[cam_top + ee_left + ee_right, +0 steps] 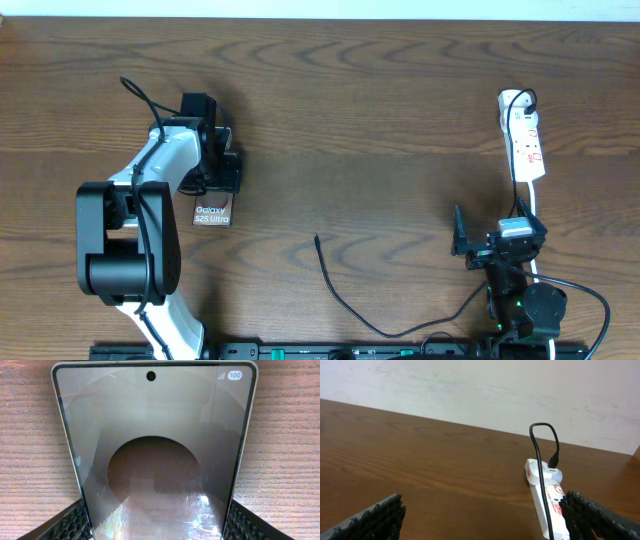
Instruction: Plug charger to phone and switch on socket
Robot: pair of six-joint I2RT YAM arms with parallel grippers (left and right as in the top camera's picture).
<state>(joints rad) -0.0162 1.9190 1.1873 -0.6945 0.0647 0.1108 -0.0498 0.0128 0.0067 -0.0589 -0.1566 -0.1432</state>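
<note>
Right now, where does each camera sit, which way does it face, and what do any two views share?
Overhead: above the table, looking straight down; the left arm and right arm show.
Left wrist: on the left pincer, looking down onto the phone; its fingers flank it.
Right wrist: on the right pincer, low, facing the socket and the wall; open fingertips show.
Shared: overhead and left wrist share the phone; overhead and right wrist, the socket.

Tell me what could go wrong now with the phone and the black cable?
1. The left gripper pinches the glossy phone by its thin edges, so it might slip or tilt.
2. The tip of the charger lies loose on the table, apart from the phone; the open right gripper could miss so thin a cable.
</note>
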